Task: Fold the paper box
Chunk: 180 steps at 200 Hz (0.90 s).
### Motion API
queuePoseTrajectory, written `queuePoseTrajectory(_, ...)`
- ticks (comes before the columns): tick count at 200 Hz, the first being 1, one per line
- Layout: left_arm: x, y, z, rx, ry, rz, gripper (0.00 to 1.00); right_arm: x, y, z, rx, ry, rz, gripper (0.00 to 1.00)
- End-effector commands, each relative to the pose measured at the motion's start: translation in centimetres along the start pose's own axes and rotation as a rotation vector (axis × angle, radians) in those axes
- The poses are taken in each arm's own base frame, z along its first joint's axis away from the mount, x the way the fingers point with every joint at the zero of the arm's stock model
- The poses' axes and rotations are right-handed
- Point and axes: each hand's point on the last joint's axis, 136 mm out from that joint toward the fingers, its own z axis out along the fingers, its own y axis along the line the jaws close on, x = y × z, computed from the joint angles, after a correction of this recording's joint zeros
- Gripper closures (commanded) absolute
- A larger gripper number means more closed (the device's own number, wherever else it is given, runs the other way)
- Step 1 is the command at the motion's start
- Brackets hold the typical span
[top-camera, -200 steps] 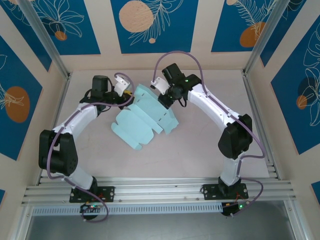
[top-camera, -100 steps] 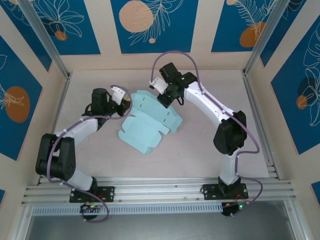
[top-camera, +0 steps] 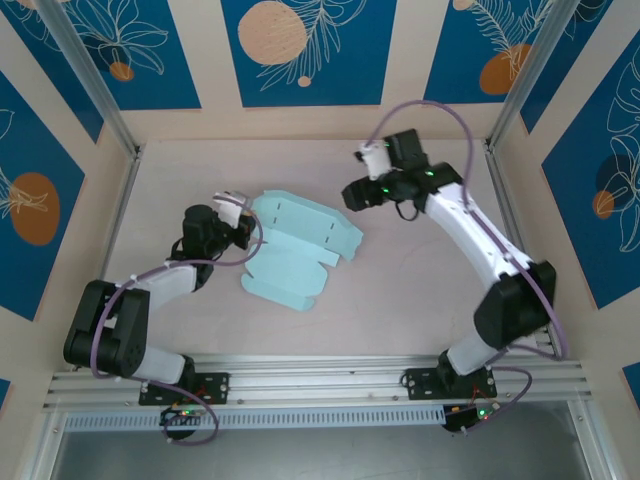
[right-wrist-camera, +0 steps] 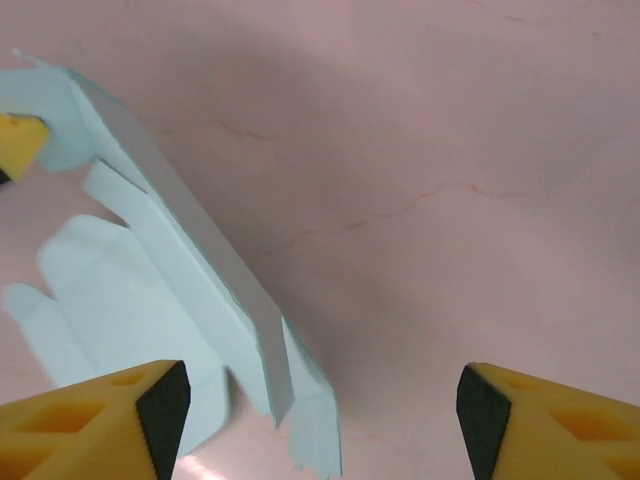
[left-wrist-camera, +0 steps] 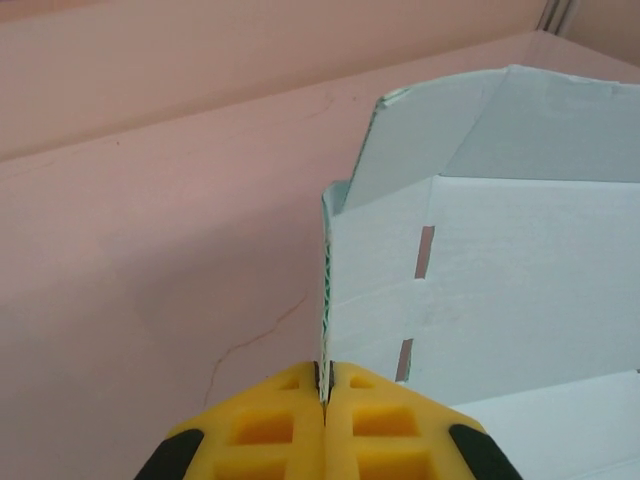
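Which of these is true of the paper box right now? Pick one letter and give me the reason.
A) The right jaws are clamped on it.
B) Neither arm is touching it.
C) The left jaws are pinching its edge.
C: in the left wrist view the left gripper has its jaws shut on the thin upright edge of the paper box, while the right gripper stands open with nothing gripped.

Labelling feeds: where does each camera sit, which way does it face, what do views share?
Top external: above and behind, facing down on the table; left arm, right arm show.
Left wrist: on the left arm, facing the paper box past the shut left pincer.
Right wrist: on the right arm, facing down past the open right pincer.
Shared: paper box, all three.
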Motion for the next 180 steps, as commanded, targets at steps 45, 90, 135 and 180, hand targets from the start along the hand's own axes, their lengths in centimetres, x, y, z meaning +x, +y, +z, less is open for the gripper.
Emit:
queuePoseTrajectory(45, -1.6, 0.3, 0.9, -0.02, -0.089, -0.027, 1.0, -2.8, -0.6, 2.7, -0.234, -0.007, 0.467, 0.51)
queuePoseTrajectory(90, -0.8, 0.7, 1.4, -0.072, -0.081, -0.04, 1.0, -2.9, 0.5, 7.2, -0.183, 0.115, 0.52, 0.54)
queuePoseTrajectory(135, -0.6, 1.2, 1.4, -0.104, -0.086, -0.04, 1.0, -1.2, 1.5, 9.4, -0.166, 0.191, 0.551, 0.54)
queuePoseTrajectory(180, -0.5, 1.6, 1.4, -0.133, -0.103, -0.064, 1.0, -0.1, 3.6, 9.4, -0.19, 0.196, 0.572, 0.54)
